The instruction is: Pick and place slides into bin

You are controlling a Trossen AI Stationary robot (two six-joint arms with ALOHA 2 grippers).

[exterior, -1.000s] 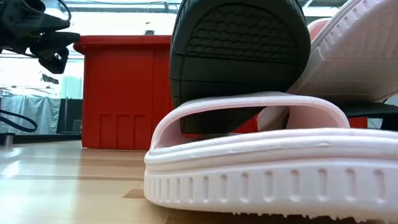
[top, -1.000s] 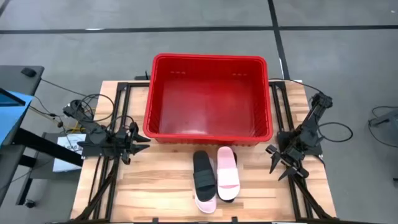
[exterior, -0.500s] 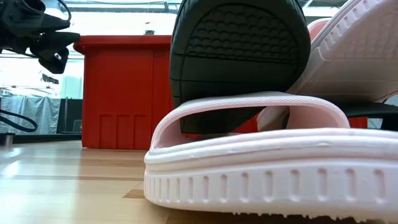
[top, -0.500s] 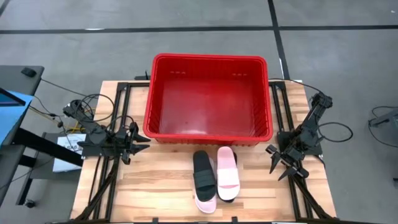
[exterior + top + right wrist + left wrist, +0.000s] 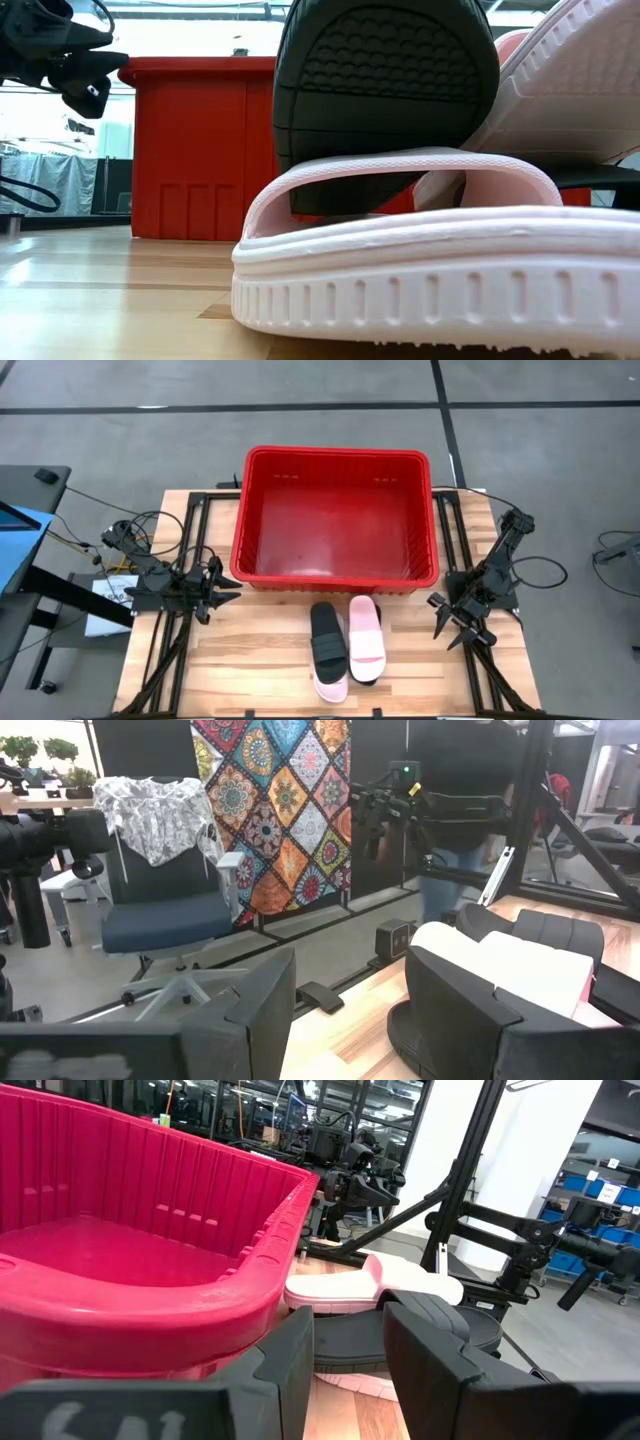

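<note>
The slides lie in two stacks on the wooden table, just near of the red bin. A black slide rests on a pink one. Beside it, a pink slide rests on a black one. The low view shows the nearest pink slide with the black sole lying over its strap. My left gripper waits open by the bin's near left corner, its fingers with nothing between them. My right gripper waits open at the table's right, also with nothing between its fingers.
Black frame rails run along both sides of the table under the arms. The bin's inside holds nothing. Bare wood lies between each gripper and the slides. Beyond the table stand a chair and a person.
</note>
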